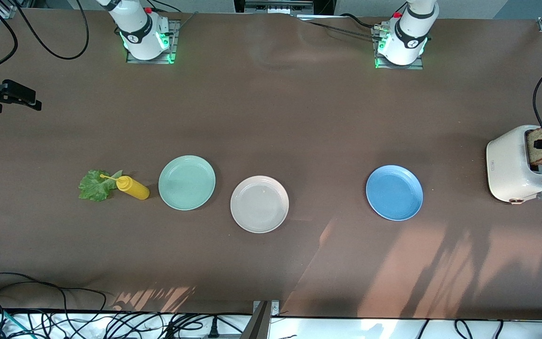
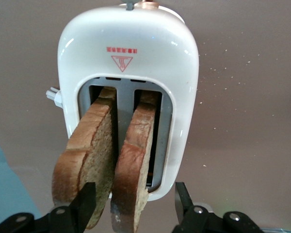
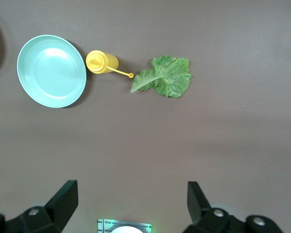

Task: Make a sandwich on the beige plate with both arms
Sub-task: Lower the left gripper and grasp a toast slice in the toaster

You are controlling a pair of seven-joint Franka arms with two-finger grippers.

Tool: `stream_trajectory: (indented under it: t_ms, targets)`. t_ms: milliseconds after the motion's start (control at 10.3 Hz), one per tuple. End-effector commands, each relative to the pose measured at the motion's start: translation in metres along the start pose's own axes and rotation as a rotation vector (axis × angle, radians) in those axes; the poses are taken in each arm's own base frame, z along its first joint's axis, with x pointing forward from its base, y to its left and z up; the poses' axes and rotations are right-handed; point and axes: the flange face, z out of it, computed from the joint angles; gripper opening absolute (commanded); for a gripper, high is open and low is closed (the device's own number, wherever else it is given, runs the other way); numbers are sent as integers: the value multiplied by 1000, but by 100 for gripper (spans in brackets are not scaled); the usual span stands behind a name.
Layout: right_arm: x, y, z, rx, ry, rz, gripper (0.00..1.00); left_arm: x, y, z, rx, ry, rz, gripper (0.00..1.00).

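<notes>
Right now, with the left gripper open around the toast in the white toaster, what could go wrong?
The left gripper is open around the brown toast; the second slice stands in its own slot and could drag out or fall. The white toaster sits near the table edge and might shift. The round beige plate means a long carry.

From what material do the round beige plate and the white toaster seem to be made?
The round beige plate looks like matte plastic or melamine: flat colour, faint glare only. The white toaster has a glossy shell, probably moulded plastic or enamelled metal, given its soft reflections.
</notes>
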Motion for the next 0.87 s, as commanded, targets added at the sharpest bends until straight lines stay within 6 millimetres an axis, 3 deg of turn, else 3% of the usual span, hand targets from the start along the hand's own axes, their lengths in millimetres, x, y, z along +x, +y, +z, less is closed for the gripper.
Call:
stream_trajectory:
  t_ms: [0, 194, 290, 581, 774]
  targets:
    - [-2, -1, 0, 0, 4, 8, 100, -2, -1, 3, 27, -26, 11, 35]
    - [-2, 0, 0, 0, 4, 10, 100, -1, 2, 1, 29, -25, 13, 6]
    - [-2, -1, 0, 0, 4, 8, 100, -1, 5, -1, 29, -31, 15, 0]
    - [-2, 0, 1, 1, 1, 10, 100, -2, 11, -17, 38, -18, 22, 0]
    - [-1, 0, 1, 1, 1, 10, 100, -11, 30, -65, 47, -25, 34, 0]
